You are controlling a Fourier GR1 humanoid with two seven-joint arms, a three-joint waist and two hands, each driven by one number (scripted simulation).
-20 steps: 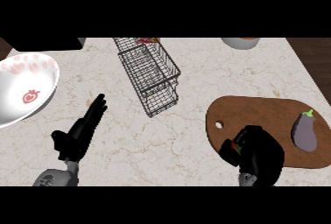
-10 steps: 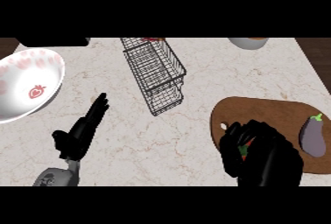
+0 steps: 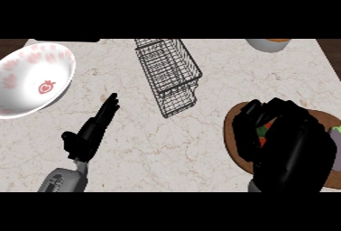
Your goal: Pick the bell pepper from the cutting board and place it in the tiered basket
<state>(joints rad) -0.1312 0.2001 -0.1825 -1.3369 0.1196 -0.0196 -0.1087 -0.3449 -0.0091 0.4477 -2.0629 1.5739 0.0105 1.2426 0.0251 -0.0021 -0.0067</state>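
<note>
Far left, a white bowl (image 3: 33, 81) with a red strawberry print sits partly cut off by the edge. Next, the left hand (image 3: 90, 133) rests on the pale marbled worktop (image 3: 166, 149), fingers straight and holding nothing. Centre, the wire tiered basket (image 3: 170, 74) stands upright. Right, the right hand (image 3: 286, 140) holds the bell pepper (image 3: 264, 134) above the cutting board (image 3: 233, 131); only red and green slivers show. An eggplant (image 3: 335, 140) peeks past it, and a cup (image 3: 269, 44) is clipped at top.
</note>
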